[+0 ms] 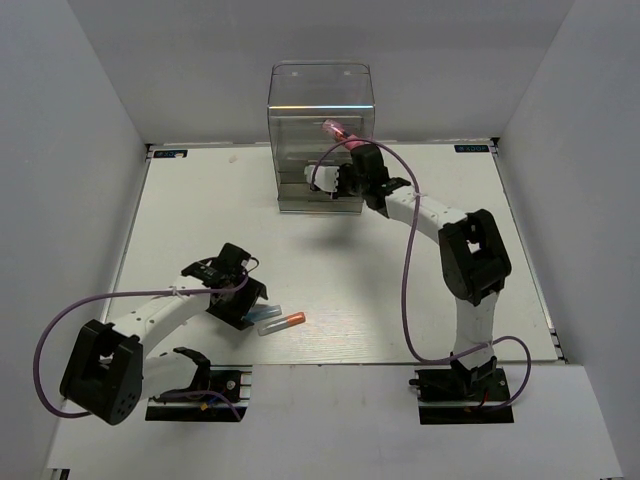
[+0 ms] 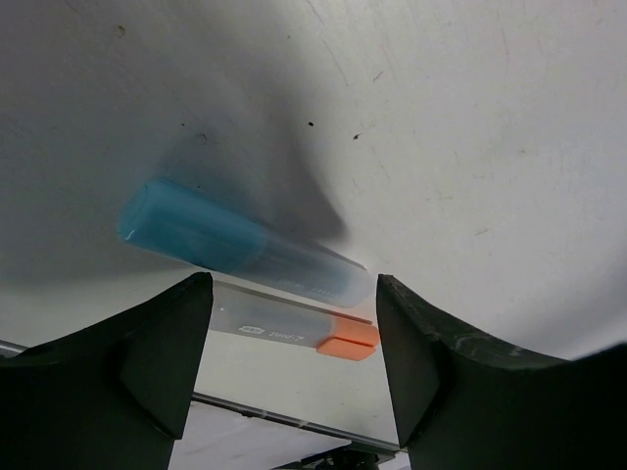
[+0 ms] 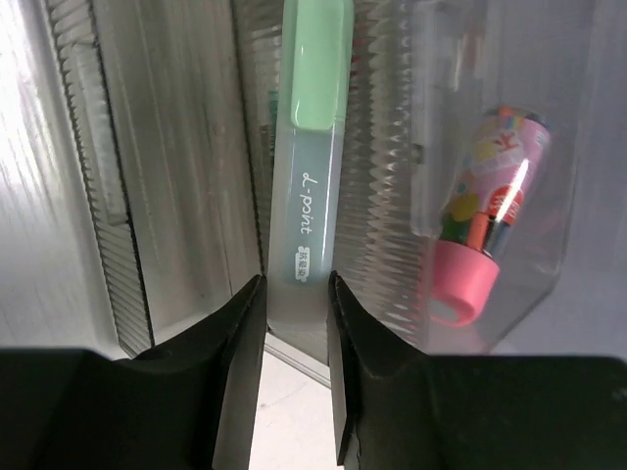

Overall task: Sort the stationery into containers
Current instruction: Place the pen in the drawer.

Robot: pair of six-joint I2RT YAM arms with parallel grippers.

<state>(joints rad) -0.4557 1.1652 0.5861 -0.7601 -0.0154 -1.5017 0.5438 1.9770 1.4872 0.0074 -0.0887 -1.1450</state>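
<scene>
Top view: the right gripper point(image 1: 350, 172) is pressed right up against the front of the clear organiser point(image 1: 320, 110), and the pink tube point(image 1: 335, 128) shows through the plastic near its upper part. The left gripper point(image 1: 252, 308) hangs over the blue marker point(image 1: 268, 313) and orange marker point(image 1: 288, 321), which lie side by side on the table point(image 1: 200, 200), well away from the organiser on the near side.

Left wrist view: the jaws are spread wide with nothing in them, and both markers sit in the gap below. My worry is that closing now pinches both markers, or clips one and flicks the other away, since they lie nearly touching and skewed to the fingers point(image 2: 147, 362).

Right wrist view: this gripper is clamped on the tail end of a green marker point(image 3: 313, 147), whose cap end points into the organiser along its ribbed walls. The hold is low on the barrel, so the tip could catch a rib or an edge and twist out. I can't tell which slot it's lined up with. If it's let go too early, I'd guess it drops in front of the organiser instead of inside.
</scene>
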